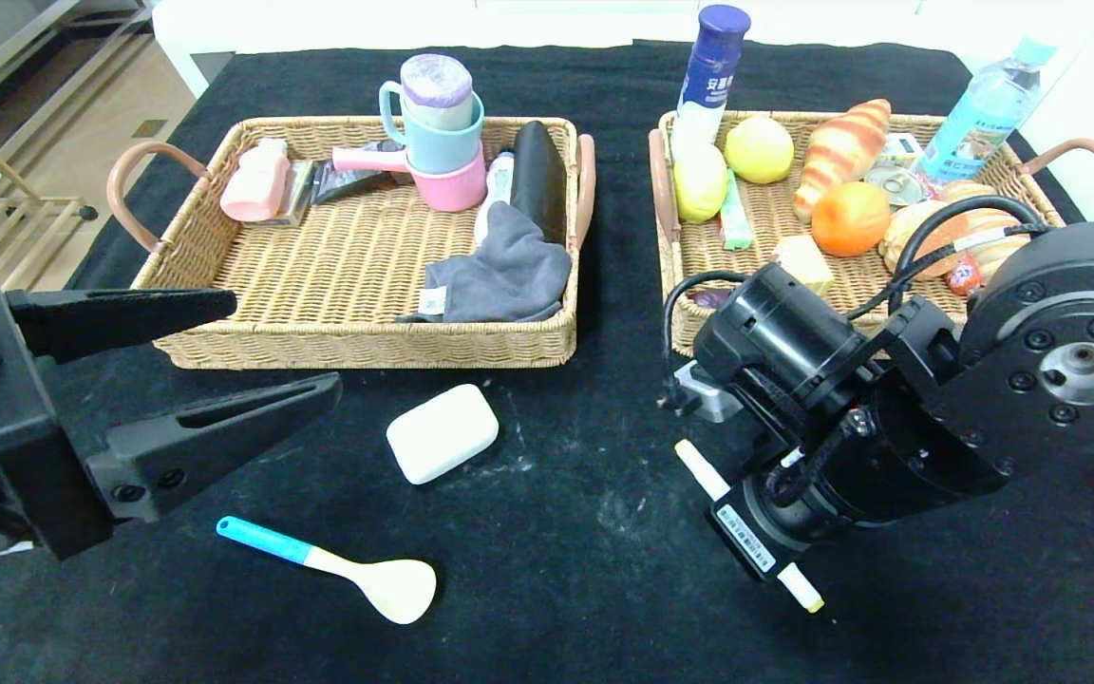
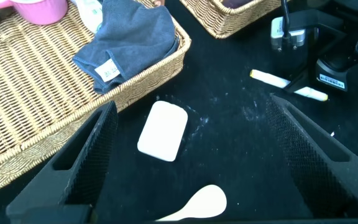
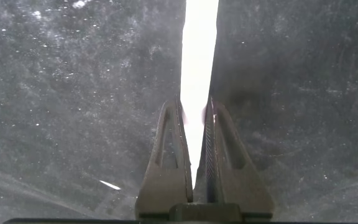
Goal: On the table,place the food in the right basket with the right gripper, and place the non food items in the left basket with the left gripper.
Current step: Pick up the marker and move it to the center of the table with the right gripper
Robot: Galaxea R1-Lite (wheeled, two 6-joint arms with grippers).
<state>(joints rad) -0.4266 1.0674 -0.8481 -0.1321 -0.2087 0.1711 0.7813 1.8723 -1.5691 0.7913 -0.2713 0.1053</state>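
My right gripper [image 3: 196, 102] points straight down at the table, its jaws closed tight around a white stick [image 3: 199, 50] with a yellow tip. In the head view the stick [image 1: 701, 469] pokes out on both sides of the right wrist [image 1: 794, 494], which hides the fingers. My left gripper [image 1: 286, 344] is open wide and empty at the front left, above the table. A white soap bar [image 1: 442, 432] lies ahead of it, also seen in the left wrist view [image 2: 163, 130]. A spoon [image 1: 338, 567] with a blue handle lies near the front.
The left basket [image 1: 357, 347] holds cups, a grey cloth, a black case and small items. The right basket [image 1: 670, 256] holds lemons, an orange, bread, a croissant and bottles. The black tablecloth shows white smudges in the middle.
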